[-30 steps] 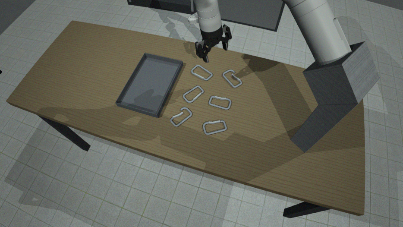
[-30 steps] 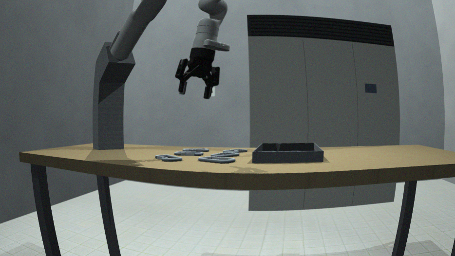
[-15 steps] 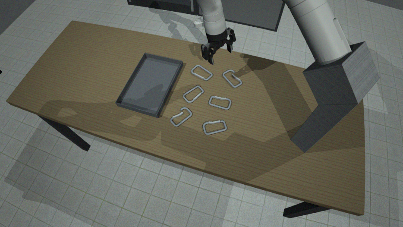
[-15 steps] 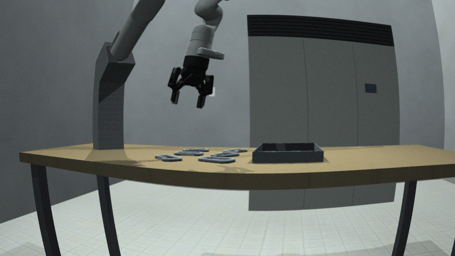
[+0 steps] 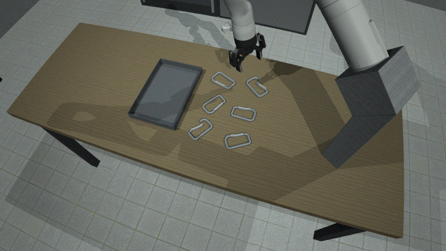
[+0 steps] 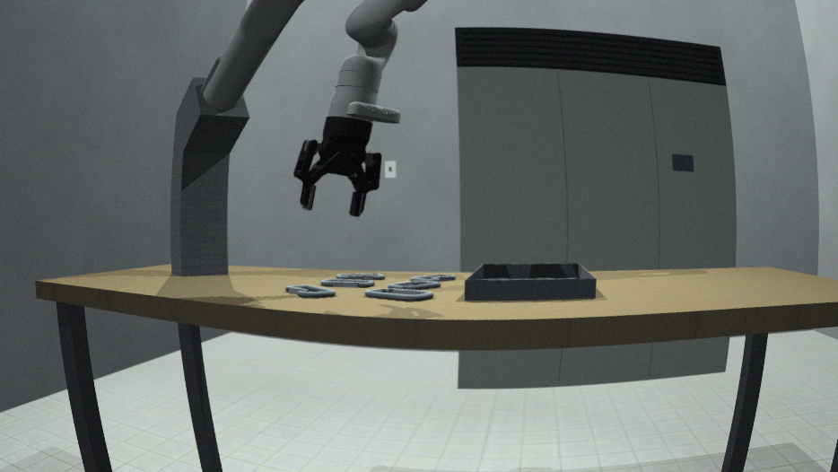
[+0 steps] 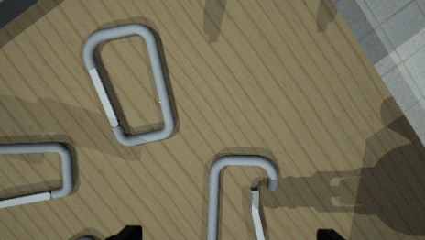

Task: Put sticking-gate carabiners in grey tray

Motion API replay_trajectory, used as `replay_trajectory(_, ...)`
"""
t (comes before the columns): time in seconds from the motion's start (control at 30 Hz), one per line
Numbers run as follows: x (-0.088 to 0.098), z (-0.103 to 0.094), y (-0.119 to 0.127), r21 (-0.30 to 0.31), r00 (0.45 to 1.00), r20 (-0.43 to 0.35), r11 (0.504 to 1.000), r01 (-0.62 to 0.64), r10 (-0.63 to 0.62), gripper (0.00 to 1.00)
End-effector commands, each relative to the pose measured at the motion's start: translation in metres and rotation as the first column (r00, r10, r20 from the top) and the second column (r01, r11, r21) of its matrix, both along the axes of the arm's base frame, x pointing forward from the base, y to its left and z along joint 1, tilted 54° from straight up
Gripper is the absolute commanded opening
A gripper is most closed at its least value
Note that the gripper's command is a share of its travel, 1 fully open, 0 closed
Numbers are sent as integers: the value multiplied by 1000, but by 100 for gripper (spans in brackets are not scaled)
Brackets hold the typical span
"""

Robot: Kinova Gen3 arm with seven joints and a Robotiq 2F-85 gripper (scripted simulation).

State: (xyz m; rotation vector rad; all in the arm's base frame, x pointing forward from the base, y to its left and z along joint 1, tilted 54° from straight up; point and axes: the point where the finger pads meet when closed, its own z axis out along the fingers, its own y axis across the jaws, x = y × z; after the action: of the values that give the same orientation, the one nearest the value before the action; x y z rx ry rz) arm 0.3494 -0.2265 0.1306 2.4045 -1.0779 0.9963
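- The sorting looks to be at its start: the tray (image 5: 153,121) (image 6: 529,291) (image 7: 14,11), left of centre in the top view, holds no carabiner, and all six lie on the table (image 5: 93,62) (image 6: 703,287) (image 7: 275,92).
- The gripper (image 5: 249,63) (image 6: 331,209) (image 7: 228,234) hangs above the table, near the upper middle of the top view. Its jaws are wide apart, with nothing between them.
- In the top view, the upper-right carabiner (image 5: 252,88) (image 6: 319,295) (image 7: 213,201) has its gate turned inward, away from the hook. The wrist view shows this gap well, at lower centre.
- The lower-left carabiner (image 5: 205,132) (image 6: 449,277) also stands with an open gate. I judge these two to be the sticking ones, so both still need to go into the tray.
- The upper-left carabiner (image 5: 227,76) (image 6: 399,297) (image 7: 160,78) and the middle-left carabiner (image 5: 210,99) (image 6: 414,287) (image 7: 68,169) show closed gates.
- The middle-right carabiner (image 5: 241,118) (image 6: 346,284) and the lower-middle carabiner (image 5: 240,145) seem closed too, but they are small in the view and I am less sure.
- A closed gate may also stick after a push; whether any was tested, I cannot tell from here.
- Left to do, in my judgement: check any doubtful gate, carry the faulty ones to the tray, leave the good ones, release and move clear.
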Motion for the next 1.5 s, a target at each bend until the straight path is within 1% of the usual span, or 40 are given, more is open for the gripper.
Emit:
replay_trajectory(0.0,-9,-2,-15,-39,989,138,998,-41,46,100)
replay_trajectory(0.03,-9,-2,-15,-39,989,138,998,-41,46,100)
replay_trajectory(0.07,-10,-5,-23,-36,989,139,999,-40,45,100)
replay_trajectory(1.47,-11,-5,-29,-31,988,150,999,-43,47,100)
